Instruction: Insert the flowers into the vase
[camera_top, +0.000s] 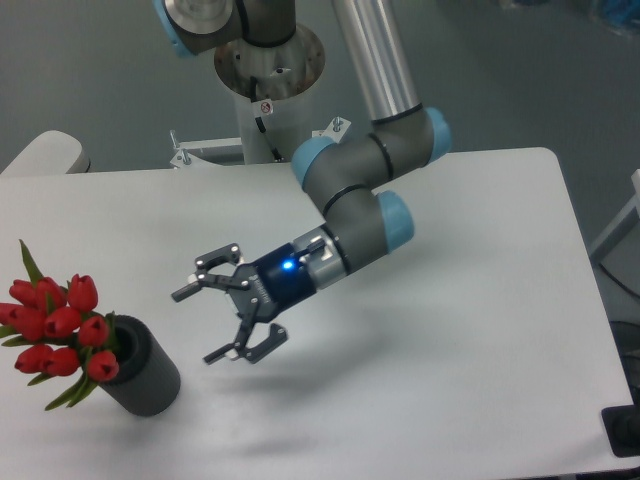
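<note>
The dark ribbed vase (143, 380) stands upright near the table's front left corner. The flowers (55, 328), red tulip buds with green leaves, stick out of its mouth toward the left edge of the view. My gripper (212, 324) hovers to the right of the vase, clear of it, with its fingers spread open and nothing between them. A blue light glows on its wrist.
The arm's grey base column (268, 85) stands behind the table's far edge. A pale rounded object (42, 153) sits beyond the table's back left corner. The white table (470, 380) stretches to the right.
</note>
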